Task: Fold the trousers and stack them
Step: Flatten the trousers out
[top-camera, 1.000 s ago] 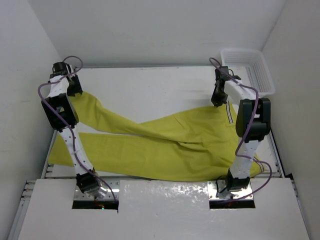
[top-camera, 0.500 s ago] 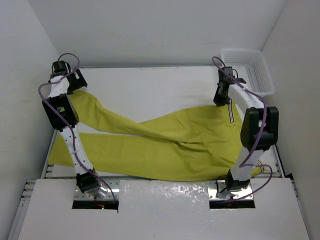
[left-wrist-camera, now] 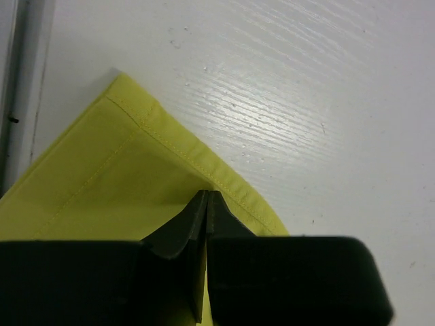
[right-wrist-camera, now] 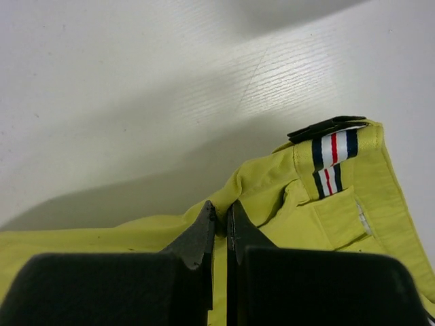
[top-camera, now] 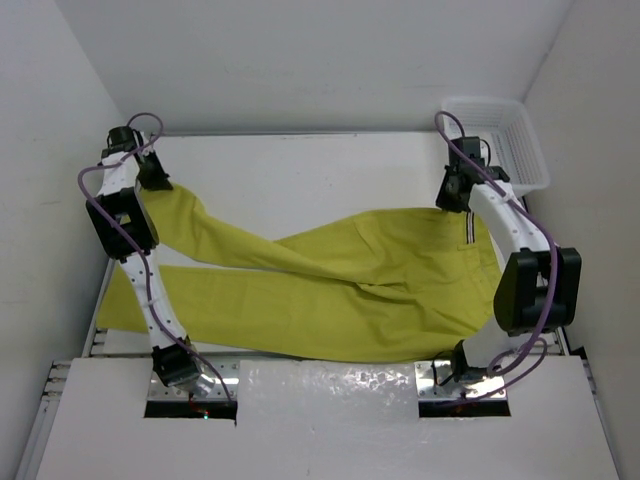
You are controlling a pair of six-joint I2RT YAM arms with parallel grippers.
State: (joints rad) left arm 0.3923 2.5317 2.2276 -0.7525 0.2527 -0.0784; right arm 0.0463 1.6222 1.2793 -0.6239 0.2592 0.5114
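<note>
The trousers (top-camera: pixel 340 285) lay spread across the table (top-camera: pixel 300 170), waistband right, 2 legs left; the right gripper (right-wrist-camera: pixel 221 212) had its jaws pinched on a ridge of cloth beside the striped trim (right-wrist-camera: pixel 332 151). The left gripper (left-wrist-camera: pixel 206 198) had its jaws pressed together at the far leg's hem (left-wrist-camera: pixel 178 146), any cloth between them unclear, so that corner could slip free mid-fold and leave the leg skewed.

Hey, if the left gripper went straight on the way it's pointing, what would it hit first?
The trousers: the left gripper is shut right at the leg hem, so cloth comes first, then likely the white table just beyond, though depth is unclear.
</note>
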